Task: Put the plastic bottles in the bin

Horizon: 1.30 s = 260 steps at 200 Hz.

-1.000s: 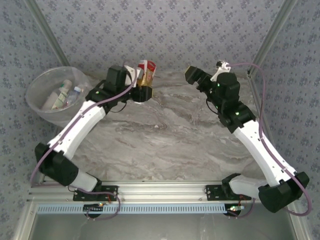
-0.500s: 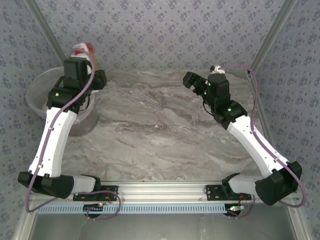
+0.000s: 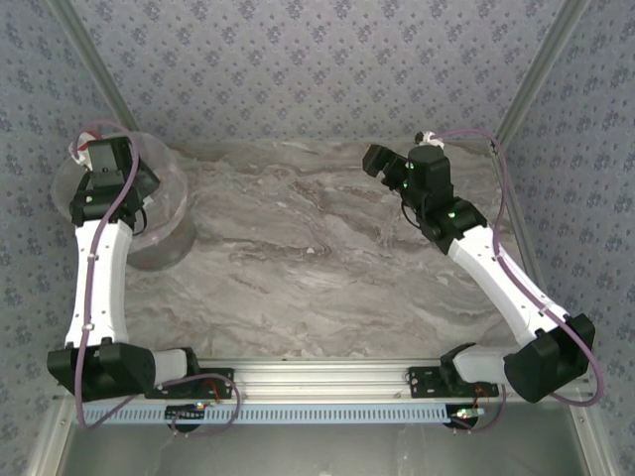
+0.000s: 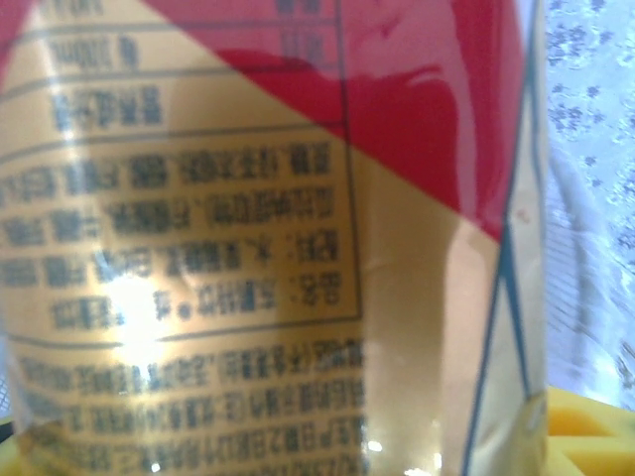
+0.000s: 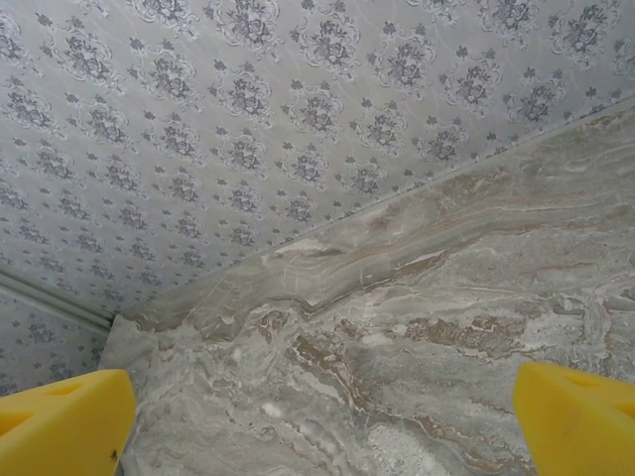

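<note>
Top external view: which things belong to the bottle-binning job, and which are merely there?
Job:
bin
red-and-gold labelled bottle, gripped by the left gripper over the bin

Merely there:
marble table
patterned wall
right gripper, open and empty

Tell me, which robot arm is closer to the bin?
Left. The left gripper hangs right over the bin, holding a bottle; the right gripper is far off across the table.

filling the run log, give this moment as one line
left gripper: holds red-gold labelled plastic bottle over round translucent bin | right gripper: open, empty
</note>
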### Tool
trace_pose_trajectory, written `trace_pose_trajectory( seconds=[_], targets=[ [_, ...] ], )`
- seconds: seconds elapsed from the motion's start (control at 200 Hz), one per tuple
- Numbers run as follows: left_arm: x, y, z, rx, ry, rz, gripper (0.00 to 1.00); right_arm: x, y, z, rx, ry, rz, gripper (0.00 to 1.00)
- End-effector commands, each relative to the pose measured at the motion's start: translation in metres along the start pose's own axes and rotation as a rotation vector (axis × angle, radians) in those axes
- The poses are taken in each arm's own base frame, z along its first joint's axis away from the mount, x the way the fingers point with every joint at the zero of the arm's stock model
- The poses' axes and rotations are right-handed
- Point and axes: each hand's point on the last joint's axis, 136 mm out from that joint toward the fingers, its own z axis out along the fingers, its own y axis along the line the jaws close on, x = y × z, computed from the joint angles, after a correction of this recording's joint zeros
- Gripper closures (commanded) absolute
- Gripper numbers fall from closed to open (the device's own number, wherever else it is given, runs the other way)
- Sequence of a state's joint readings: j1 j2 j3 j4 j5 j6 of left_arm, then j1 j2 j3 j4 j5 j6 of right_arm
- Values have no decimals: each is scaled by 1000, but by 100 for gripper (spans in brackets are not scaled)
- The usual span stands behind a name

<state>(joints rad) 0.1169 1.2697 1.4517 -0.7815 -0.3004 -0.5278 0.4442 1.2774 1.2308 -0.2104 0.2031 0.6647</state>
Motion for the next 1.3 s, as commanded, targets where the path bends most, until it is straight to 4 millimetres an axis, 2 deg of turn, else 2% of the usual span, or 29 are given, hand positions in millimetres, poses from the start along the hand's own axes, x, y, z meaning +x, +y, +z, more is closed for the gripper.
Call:
trace_pose_trajectory(
  seconds=[0.0, 0.19, 0.31, 0.55, 0.7, 0.964, 1.044, 1.059, 1.149, 1.234, 1.294],
  targets=[
    [-13, 0, 5, 15, -21, -74, 52, -3, -5, 0, 26, -4, 6, 0],
    [-18, -6, 22, 23, 18, -95, 44, -2, -5, 0, 28, 0, 10, 0],
    [-18, -17, 22, 66, 64, -95, 22, -3, -6, -1, 33, 2, 8, 0],
    [-27, -37, -4, 213, 33, -68, 10, -3, -8, -1, 44, -5, 7, 0],
    [-27, -67, -32, 416, -34, 26, 1, -6, -15, 0, 80, -25, 12, 0],
    [-3, -96, -75, 611, -232, 211, 0, -15, -43, -9, 177, -84, 4, 0],
    [6, -103, -87, 663, -275, 266, 1, -25, -48, -17, 191, -115, 2, 0],
    [9, -105, -89, 673, -281, 277, 0, -16, -56, -16, 209, -98, -9, 0],
    [24, -115, -103, 743, -319, 348, 1, -16, -69, -23, 239, -109, -54, 0],
    [46, -119, -105, 777, -337, 412, 1, -13, -83, -31, 281, -113, -128, 0],
    [65, -117, -96, 774, -336, 459, 1, -8, -96, -36, 317, -108, -187, 0]
  ],
)
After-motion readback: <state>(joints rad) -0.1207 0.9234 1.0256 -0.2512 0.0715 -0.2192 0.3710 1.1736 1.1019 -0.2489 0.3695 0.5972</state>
